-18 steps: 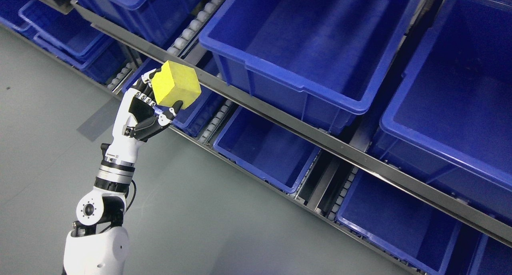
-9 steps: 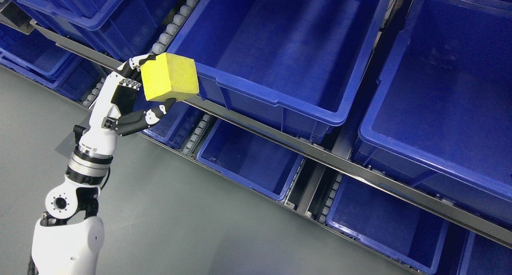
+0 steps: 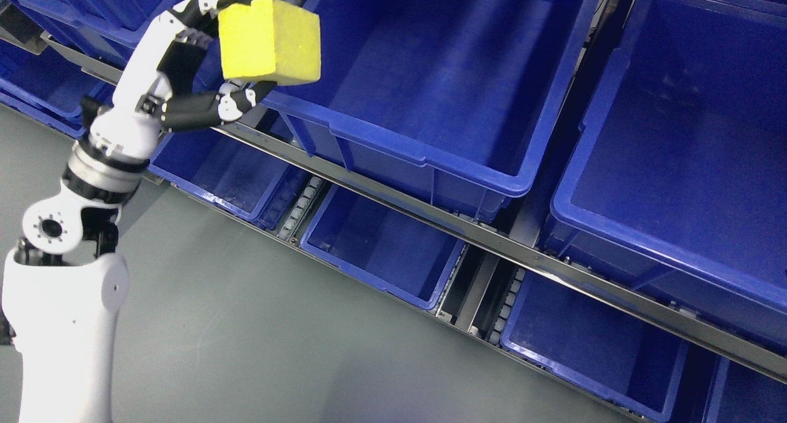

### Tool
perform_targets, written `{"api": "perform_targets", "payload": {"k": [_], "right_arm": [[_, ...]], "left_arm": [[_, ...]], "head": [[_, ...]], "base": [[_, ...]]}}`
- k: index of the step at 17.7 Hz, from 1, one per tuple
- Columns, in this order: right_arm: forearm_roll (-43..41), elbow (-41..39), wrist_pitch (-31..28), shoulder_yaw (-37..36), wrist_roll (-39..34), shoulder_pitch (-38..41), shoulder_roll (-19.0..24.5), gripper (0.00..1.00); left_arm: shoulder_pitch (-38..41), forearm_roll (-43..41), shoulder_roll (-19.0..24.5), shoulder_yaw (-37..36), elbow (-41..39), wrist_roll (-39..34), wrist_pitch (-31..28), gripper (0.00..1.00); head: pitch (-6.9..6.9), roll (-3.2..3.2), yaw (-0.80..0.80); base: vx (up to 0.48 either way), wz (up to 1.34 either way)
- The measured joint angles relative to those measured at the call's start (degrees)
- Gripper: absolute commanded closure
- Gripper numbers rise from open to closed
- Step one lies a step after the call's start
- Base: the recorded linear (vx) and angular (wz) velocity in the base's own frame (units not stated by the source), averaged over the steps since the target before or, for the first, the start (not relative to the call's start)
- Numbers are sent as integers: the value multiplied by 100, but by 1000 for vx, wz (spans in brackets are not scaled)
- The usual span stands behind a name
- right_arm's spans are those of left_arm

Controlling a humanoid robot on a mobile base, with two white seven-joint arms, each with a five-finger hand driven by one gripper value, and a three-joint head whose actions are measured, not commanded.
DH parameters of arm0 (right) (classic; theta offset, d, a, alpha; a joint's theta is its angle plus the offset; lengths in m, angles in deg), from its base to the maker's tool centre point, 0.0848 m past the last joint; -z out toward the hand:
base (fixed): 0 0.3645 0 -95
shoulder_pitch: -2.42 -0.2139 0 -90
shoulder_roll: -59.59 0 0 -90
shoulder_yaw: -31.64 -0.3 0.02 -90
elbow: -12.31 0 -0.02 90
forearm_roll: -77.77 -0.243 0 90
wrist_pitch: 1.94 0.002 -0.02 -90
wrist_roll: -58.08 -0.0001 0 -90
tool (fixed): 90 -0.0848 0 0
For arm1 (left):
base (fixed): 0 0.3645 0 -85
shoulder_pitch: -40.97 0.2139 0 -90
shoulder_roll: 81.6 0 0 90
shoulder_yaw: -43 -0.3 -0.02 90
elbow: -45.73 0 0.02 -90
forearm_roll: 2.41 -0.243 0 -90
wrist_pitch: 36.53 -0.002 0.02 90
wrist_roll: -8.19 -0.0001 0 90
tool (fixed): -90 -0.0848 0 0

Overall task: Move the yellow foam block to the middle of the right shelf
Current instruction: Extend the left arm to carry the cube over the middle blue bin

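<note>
Yellow foam block [image 3: 269, 39] rides high in the left robot hand [image 3: 206, 60], pinched between the fingers [image 3: 195, 3] curled over its far side and the thumb [image 3: 212, 107] pressing from below. The block hangs in the air just at the near left corner of a large blue bin [image 3: 424, 158] on the shelf's middle level, above the grey shelf rail [image 3: 393, 198] and clear of everything but the hand. A second bin [image 3: 621, 226] sits to the right on the same level; a lower row of smaller bins [image 3: 381, 288] lines the grey floor [image 3: 246, 361]. The right arm is not in view. The carry step appears to be in hand, the block lifted but not yet over its target. The next move likely calls for a reach rightward past the bin's rim, then loosening the grip so the foam drops inside.
</note>
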Motion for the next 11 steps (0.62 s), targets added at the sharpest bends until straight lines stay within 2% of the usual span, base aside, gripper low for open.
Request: {"api": "perform_targets", "payload": {"k": [5,8,11], "right_arm": [[0,0,0,0,0,1,0,0],[0,0,0,0,0,0,0,0],[0,0,0,0,0,1,0,0]], "left_arm": [[-1043,-862,287,-535,266,1082,-320,59],[-1394,-1705,260,-788,546,1633,-337,58],[-1717,-2583,112,-1019,931,1887,-344,57]], "head": [[0,0,0],[0,0,0],[1,0,0]], "base": [[12,-28],[1,-6],[-6,22]]}}
